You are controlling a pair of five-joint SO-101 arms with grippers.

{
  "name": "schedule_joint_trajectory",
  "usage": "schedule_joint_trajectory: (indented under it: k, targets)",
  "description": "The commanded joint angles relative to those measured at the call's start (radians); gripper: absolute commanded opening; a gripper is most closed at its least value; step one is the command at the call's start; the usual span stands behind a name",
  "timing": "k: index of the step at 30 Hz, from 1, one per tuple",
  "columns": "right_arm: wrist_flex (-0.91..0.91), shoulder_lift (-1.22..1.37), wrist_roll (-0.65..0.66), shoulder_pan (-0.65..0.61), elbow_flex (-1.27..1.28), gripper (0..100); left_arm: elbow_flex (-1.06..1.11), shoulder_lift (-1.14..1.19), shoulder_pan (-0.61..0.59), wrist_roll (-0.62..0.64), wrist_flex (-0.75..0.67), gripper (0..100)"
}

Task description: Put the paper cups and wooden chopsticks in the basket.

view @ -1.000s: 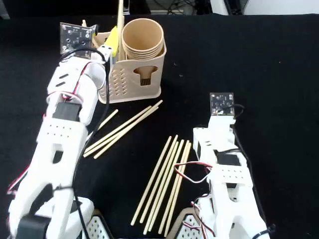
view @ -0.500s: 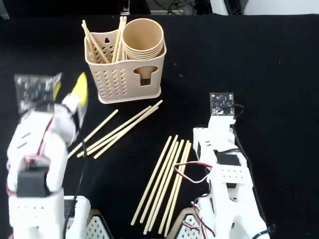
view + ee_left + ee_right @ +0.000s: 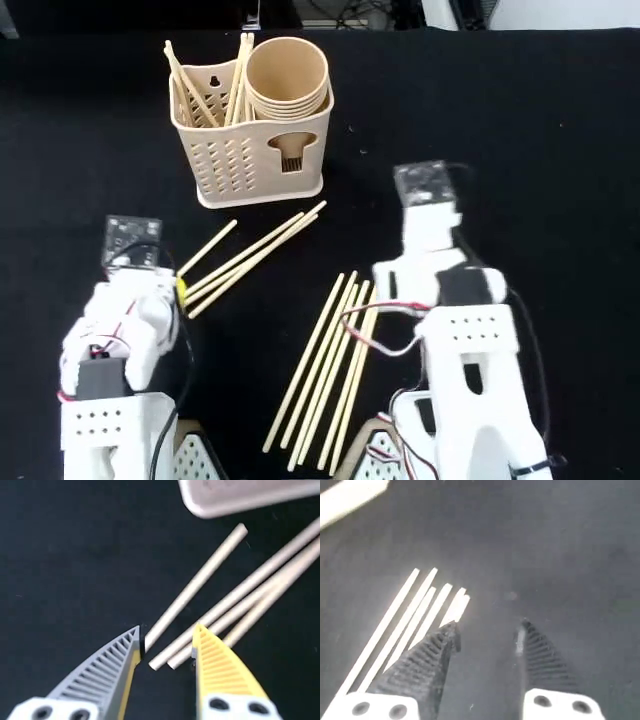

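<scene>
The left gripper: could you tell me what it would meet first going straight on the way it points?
Probably the near ends of the loose chopsticks just ahead of the open left gripper; the basket lies farther on.

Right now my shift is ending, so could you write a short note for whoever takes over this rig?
Left gripper: open, empty, over the ends of the chopstick bundle by the basket.
Right gripper: open, empty, beside the tips of the second bundle.
Done: the stacked cups and a few chopsticks stand in the basket.
Left: both loose bundles lie on the table.
</scene>
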Motion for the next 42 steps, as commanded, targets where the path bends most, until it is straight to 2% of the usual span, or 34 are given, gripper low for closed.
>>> schedule_joint_trajectory:
  k: [1, 6, 10, 17, 26, 32, 42]
  targets:
    - [0.025, -0.012, -0.002, -0.098, -0.013, 19.8, 0.033, -0.020, 0.084, -0.008, 0.000, 18]
    - [-0.060, 0.008, -0.048, -0.106, 0.047, 22.7, 0.116, -0.098, 0.127, -0.008, -0.028, 18]
    - [-0.057, 0.151, -0.091, -0.110, 0.013, 27.0, 0.182, -0.193, 0.122, -0.008, -0.074, 18]
    - [-0.048, 0.565, -0.091, -0.259, -0.134, 15.7, 0.209, -0.321, 0.124, -0.009, -0.015, 18]
    - [-0.055, 0.874, -0.091, -0.285, -0.277, 13.5, 0.209, -0.316, 0.122, -0.012, -0.018, 18]
    - [-0.052, 0.831, -0.072, -0.287, -0.271, 13.5, 0.209, -0.316, 0.122, -0.014, -0.018, 18]
    - [0.018, 0.446, -0.063, -0.281, -0.214, 16.0, 0.209, -0.316, 0.122, -0.014, -0.018, 18]
